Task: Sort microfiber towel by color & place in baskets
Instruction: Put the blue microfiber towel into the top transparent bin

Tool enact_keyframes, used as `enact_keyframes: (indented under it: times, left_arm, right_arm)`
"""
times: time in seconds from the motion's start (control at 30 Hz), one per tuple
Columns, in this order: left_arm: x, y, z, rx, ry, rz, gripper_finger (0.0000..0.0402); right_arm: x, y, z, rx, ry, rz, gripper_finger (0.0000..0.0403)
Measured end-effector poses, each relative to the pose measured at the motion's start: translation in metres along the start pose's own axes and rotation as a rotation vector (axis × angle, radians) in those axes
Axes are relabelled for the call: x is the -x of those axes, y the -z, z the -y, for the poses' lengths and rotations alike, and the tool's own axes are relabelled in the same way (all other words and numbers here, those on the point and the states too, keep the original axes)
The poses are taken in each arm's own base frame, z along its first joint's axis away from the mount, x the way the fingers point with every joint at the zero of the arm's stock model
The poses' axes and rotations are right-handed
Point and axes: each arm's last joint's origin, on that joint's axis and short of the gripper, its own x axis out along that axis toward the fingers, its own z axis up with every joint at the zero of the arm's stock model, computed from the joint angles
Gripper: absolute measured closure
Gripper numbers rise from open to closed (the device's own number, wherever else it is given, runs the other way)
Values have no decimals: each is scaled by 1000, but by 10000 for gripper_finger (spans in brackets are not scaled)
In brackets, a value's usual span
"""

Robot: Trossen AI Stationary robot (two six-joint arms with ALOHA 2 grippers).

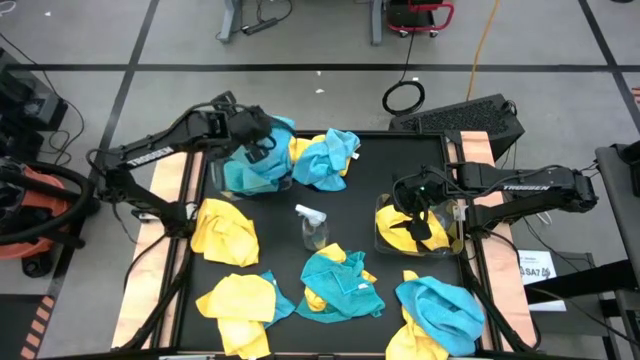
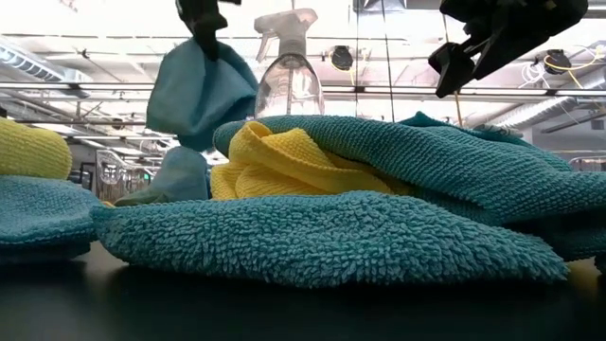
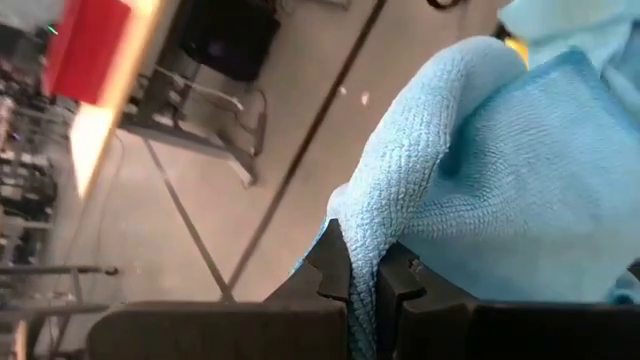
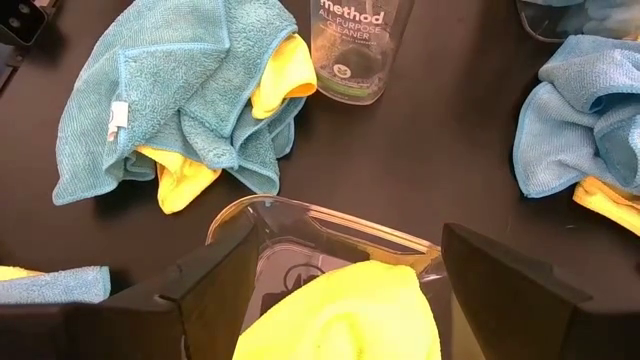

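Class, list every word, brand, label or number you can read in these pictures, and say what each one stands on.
"method" and "ALL PURPOSE CLEANER": on the spray bottle, right wrist view.
"TROSSEN": on the left arm, high view.
"TROSSEN": on the right arm, high view.
White sheet at the table's right edge: printed, too small to read.
Small white tag on a blue towel: too small to read.

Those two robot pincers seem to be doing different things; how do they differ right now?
The left pincer is shut on a blue towel over the far-left basket; the right pincer is open and empty above the basket with a yellow towel. Both are dark and two-fingered.
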Motion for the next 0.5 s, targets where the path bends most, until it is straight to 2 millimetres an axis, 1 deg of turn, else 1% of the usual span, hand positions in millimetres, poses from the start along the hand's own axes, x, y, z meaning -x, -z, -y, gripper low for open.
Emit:
enact_keyframes:
  times: [0.13, 0.27, 0.5]
  left_arm:
    - [-25, 7, -1, 14, 68, -53, 396]
    - [-52, 15, 8, 12, 168, -87, 396]
    - [-90, 37, 22, 18, 271, -155, 396]
  right_arm:
    - [0, 0, 0, 3, 0, 0, 97]
    - [0, -1, 0, 5, 1, 7, 97]
    - [0, -1, 0, 5, 0, 7, 97]
